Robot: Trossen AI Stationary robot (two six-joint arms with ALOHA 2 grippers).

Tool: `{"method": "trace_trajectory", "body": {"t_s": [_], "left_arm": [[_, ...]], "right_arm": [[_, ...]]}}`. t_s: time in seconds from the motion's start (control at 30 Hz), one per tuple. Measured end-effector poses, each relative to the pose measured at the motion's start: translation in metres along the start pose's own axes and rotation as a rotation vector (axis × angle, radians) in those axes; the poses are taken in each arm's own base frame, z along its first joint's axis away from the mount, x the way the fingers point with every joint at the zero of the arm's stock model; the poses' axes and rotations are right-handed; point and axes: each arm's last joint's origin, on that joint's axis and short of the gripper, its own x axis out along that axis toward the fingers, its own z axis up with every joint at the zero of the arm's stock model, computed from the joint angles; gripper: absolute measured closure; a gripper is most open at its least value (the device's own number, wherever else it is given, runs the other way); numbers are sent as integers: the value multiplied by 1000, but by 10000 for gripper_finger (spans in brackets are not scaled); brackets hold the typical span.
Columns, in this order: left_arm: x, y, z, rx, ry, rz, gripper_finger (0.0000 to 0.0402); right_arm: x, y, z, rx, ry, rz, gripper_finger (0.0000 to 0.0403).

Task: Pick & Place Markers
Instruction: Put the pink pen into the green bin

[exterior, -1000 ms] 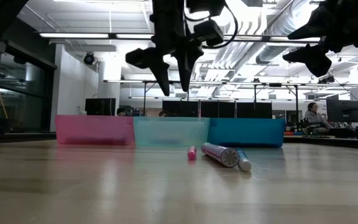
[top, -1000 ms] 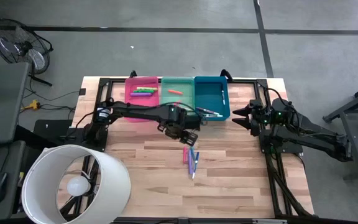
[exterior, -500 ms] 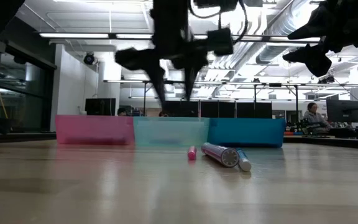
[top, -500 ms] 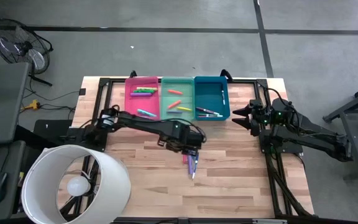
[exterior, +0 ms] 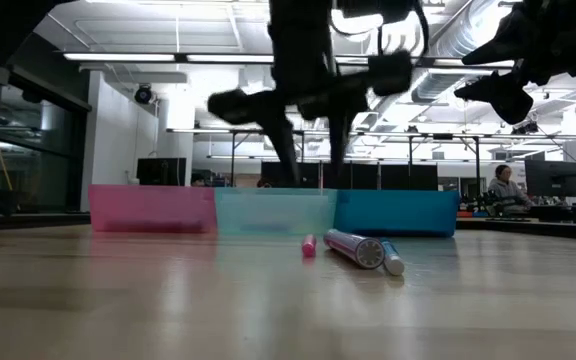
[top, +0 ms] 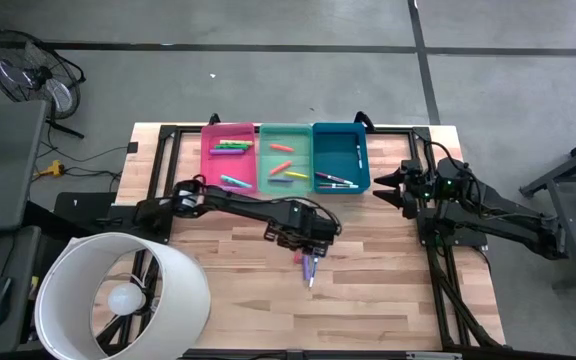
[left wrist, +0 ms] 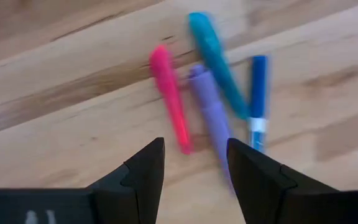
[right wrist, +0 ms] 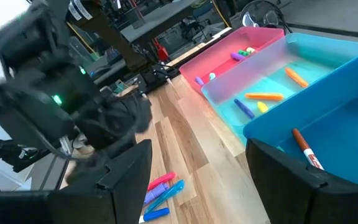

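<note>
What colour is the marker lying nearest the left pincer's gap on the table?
Pink. The left wrist view shows it best, just ahead of the open left pincer.

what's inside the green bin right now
The green bin holds an orange marker near its far end and a few more, orange, yellow and purple. Nothing covers it, though the exact count is unclear.

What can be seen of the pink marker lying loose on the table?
The pink marker is a thin, short, plastic-looking stick lying flat on the bare wooden table, in front of the bins. It is the outermost of four loose markers; a purple marker lies right alongside. The open left gripper hovers above it, not touching.
</note>
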Motion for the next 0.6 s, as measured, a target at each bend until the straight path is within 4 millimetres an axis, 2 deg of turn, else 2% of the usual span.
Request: {"method": "trace_trajectory", "body": {"t_s": [0.1, 0.2, 0.3, 0.4, 0.6], "left_arm": [[10, 5, -1, 7, 18, 68, 234], [12, -1, 1, 10, 6, 18, 234], [21, 2, 0, 5, 11, 69, 234], [19, 0, 1, 6, 5, 44, 234], [31, -3, 1, 15, 13, 40, 234]], "right_arm": [[0, 0, 0, 1, 3, -1, 153], [1, 0, 0, 2, 7, -3, 153], [1, 0, 0, 2, 8, -3, 153], [1, 0, 0, 2, 7, -3, 153], [1, 0, 0, 2, 7, -3, 153]]}}
